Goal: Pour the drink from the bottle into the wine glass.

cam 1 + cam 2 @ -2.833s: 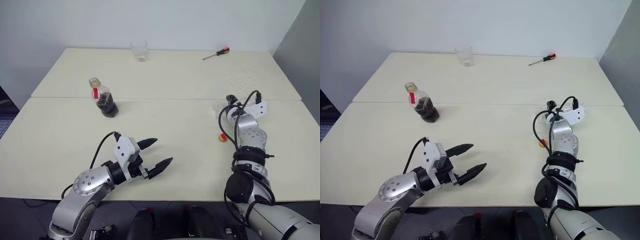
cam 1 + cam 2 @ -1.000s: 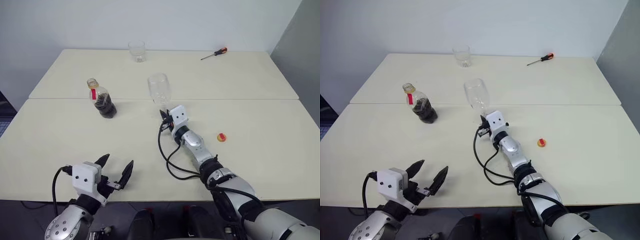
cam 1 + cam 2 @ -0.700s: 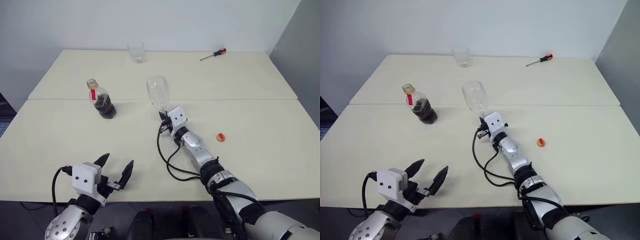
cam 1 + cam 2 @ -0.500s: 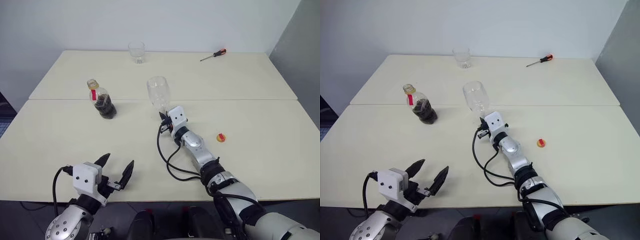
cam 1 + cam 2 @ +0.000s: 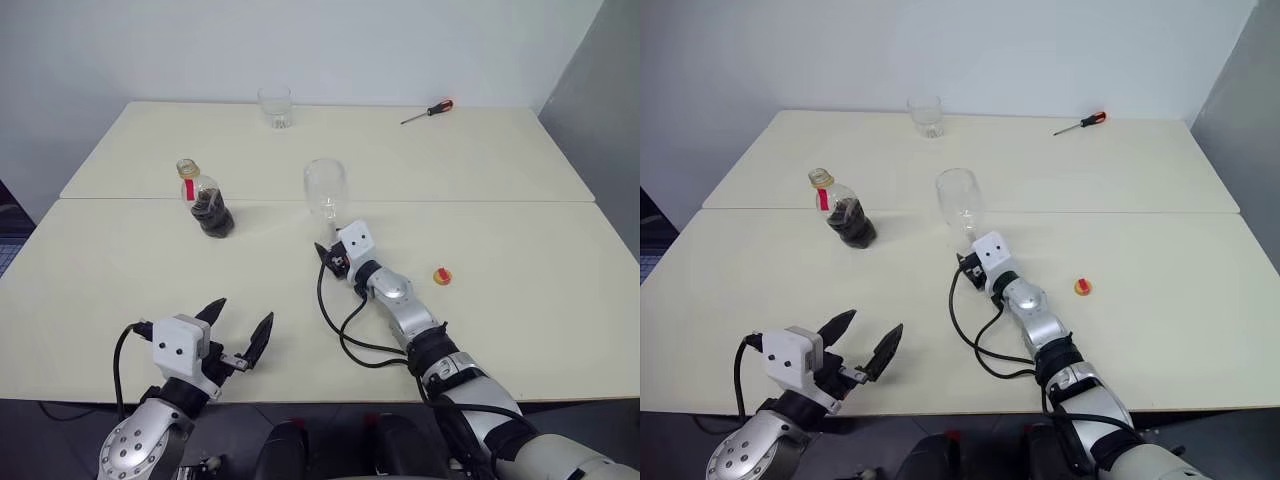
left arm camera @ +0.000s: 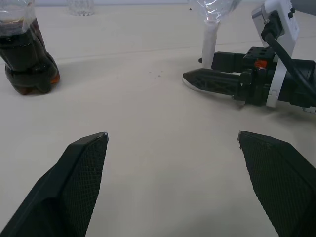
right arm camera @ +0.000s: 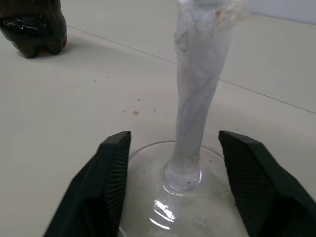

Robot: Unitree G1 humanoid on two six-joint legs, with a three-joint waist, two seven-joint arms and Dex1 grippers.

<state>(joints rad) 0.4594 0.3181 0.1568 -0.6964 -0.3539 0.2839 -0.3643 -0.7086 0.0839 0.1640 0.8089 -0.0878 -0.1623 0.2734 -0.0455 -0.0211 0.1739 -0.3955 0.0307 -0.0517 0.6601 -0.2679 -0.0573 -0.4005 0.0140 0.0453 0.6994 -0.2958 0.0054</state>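
Both eye views look forward and down from above the cream-coloured table [image 5: 480, 170], sharing the whole tabletop. Each wrist view sits low near the surface; both catch the clear stemmed wine glass [image 7: 200, 98], the right one closest.

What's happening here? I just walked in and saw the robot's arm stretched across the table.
The right gripper has its fingers open on either side of the wine glass stem, with the glass standing upright on the table. The bottle, cap off and part full of dark drink, stands untouched to the left. The left gripper waits open near the table's front edge. Nothing is poured yet.
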